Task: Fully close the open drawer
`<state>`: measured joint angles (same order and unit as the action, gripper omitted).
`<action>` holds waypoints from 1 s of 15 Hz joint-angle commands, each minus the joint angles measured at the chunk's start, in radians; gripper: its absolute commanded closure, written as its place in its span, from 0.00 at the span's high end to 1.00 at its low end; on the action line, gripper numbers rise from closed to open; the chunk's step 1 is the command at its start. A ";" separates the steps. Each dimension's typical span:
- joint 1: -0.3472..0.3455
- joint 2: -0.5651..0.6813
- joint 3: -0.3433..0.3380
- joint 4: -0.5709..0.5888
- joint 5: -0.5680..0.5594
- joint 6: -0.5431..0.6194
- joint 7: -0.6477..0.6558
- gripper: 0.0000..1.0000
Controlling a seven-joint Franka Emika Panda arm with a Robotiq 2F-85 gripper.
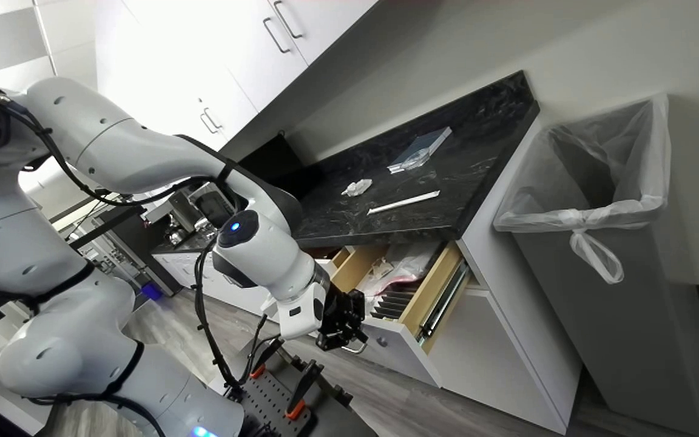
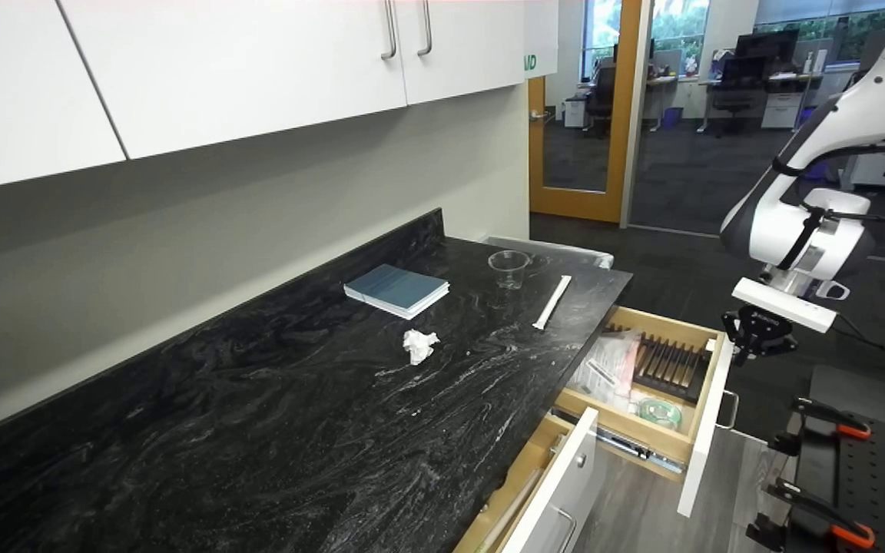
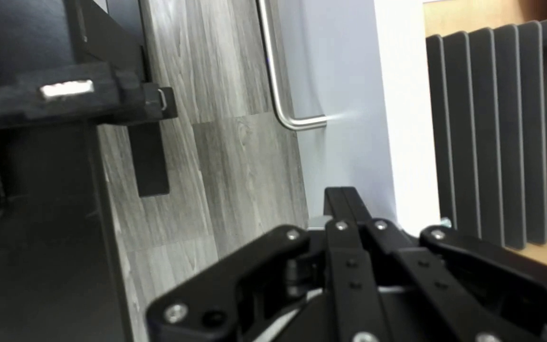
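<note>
The drawer stands open under the black countertop, with a flat white front (image 1: 395, 349) and light wood sides. It shows again in an exterior view (image 2: 707, 430), and its white top edge crosses the wrist view (image 3: 407, 118). Inside lie a black slotted tray (image 2: 669, 365), a clear plastic bag (image 2: 604, 372) and a green round item (image 2: 659, 412). A metal bar handle (image 3: 273, 80) is on its front. My gripper (image 3: 347, 192) is shut with its fingertips together and nothing between them. In an exterior view the gripper (image 2: 750, 349) is beside the drawer's outer face. I cannot tell whether it touches.
A second drawer (image 2: 565, 491) beside it is partly open. The countertop (image 2: 258, 430) holds a book (image 2: 398, 288), a clear cup (image 2: 508, 269), a crumpled tissue (image 2: 419, 347) and a paper-wrapped straw (image 2: 552, 302). A black base plate with clamps (image 1: 264, 391) faces the drawer. A bagged bin (image 1: 622, 303) stands beside the cabinet.
</note>
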<state>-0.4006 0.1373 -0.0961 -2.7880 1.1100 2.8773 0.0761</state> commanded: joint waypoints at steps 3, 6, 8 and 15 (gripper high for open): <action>-0.005 -0.035 0.102 0.041 0.449 0.036 -0.458 0.00; 0.005 -0.003 0.103 0.095 0.657 0.034 -0.726 0.00; 0.013 0.024 0.090 0.133 0.787 0.025 -0.897 0.00; 0.027 0.239 0.058 0.338 1.055 -0.037 -1.286 0.00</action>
<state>-0.3911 0.2694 -0.0168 -2.5672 2.0874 2.8768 -1.1022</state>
